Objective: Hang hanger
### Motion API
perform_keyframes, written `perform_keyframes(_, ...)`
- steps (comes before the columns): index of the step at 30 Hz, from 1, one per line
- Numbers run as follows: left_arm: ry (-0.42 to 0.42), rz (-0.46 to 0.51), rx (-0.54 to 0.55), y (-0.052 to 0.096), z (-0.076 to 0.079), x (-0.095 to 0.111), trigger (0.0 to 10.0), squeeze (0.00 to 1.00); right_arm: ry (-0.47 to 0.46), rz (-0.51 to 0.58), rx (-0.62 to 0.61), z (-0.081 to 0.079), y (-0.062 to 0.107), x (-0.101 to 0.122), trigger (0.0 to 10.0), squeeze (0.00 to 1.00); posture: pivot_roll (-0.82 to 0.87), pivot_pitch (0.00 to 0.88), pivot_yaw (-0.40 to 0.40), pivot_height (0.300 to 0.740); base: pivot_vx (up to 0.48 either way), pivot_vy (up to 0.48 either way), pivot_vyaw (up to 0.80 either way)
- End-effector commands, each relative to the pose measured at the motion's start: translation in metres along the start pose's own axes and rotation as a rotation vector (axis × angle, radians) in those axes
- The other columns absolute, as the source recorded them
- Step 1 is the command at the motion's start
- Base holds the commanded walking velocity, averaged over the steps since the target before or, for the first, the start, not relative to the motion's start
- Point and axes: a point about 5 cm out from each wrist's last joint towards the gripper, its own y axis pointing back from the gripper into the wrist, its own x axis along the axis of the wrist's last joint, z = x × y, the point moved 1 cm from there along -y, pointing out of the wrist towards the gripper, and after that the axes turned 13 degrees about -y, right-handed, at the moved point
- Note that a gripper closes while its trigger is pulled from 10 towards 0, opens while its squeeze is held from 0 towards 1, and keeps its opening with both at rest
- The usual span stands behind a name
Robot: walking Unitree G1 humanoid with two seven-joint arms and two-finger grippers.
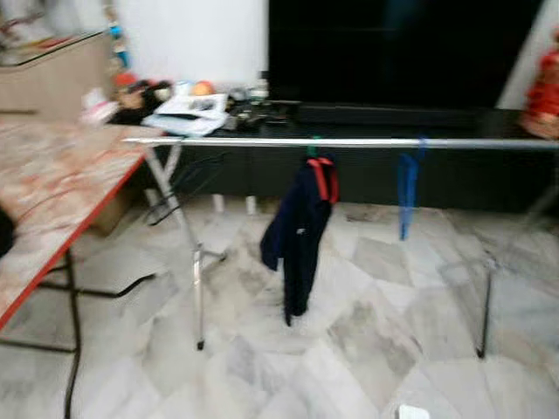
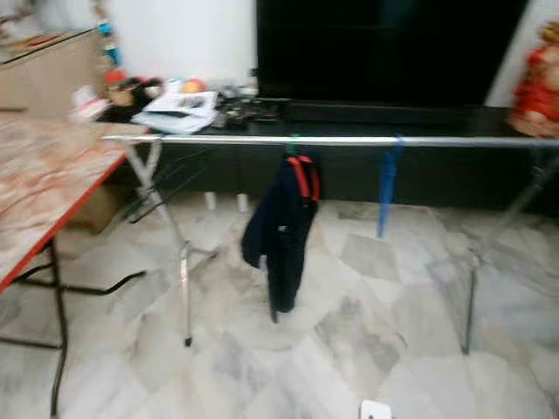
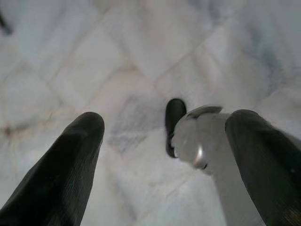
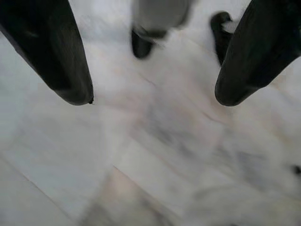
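Ahead, in the left eye view, a silver drying rack [image 1: 349,141] is seen standing on pale marble floor [image 1: 367,349], with a dark navy garment on a green hanger [image 1: 301,231] hung from its rail and a blue hanger [image 1: 408,192] beside it on the same rail. A marble-patterned table with a red edge [image 1: 52,201] lies on the left, and a dark TV unit [image 1: 393,52] is set behind the rack. The picture is blurred, so hook shapes cannot be made out.

The right eye view gives the same scene; the rack's far right end is cut off by the frame.

From the left wrist view, the left gripper [image 3: 171,141] is seen pointed down at the floor, its fingers spread wide with nothing between them. A silver leg ending in a black foot is seen beyond the fingertips.

From the right wrist view, the right gripper [image 4: 153,99] likewise hangs over the floor, fingers wide apart and holding nothing.

No hanger is held by either gripper, and rail and hangers are well away from both. Any reach judged from these blurred pictures could miss the thin hook or knock the garment off the rail. Whether another hanger waits elsewhere cannot be told.
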Motion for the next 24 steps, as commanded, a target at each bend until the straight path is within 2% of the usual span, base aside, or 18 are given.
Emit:
perform_keyframes(1, 0.001, -0.028, 0.005, 0.0024, -0.002, -0.0098, 10.0, 0.0, 0.009, -0.01, 0.013, -0.0053, -0.0005, -0.0014, 10.0, 0.0, 0.03, 0.02, 0.02, 0.74, 0.0, 0.0, -0.8)
perform_keyframes(7, -0.032, -0.032, 0.005, 0.0022, -0.0026, -0.009, 10.0, 0.0, 0.012, -0.015, 0.014, -0.0059, -0.0005, -0.0024, 10.0, 0.0, 0.04, 0.021, 0.022, 0.74, 0.0, 0.0, -0.8)
perform_keyframes(9, -0.059, -0.033, 0.003, 0.0022, -0.0027, -0.0089, 10.0, 0.0, 0.014, -0.017, 0.014, -0.0058, -0.0003, -0.0031, 10.0, 0.0, 0.04, 0.021, 0.022, 0.74, 0.0, -0.403, -0.8)
perform_keyframes(11, -0.048, -0.034, 0.007, 0.0022, -0.0028, -0.0092, 10.0, 0.0, 0.013, -0.018, 0.014, -0.0057, -0.0003, -0.0034, 10.0, 0.0, 0.04, 0.021, 0.022, 0.74, 0.0, -0.48, -0.8)
perform_keyframes(24, -0.032, -0.046, 0.01, 0.0032, -0.0031, -0.0131, 10.0, 0.0, 0.013, -0.025, 0.013, -0.004, 0.0002, -0.0054, 10.0, 0.0, 0.04, 0.023, 0.021, 0.74, 0.0, 0.0, -0.8)
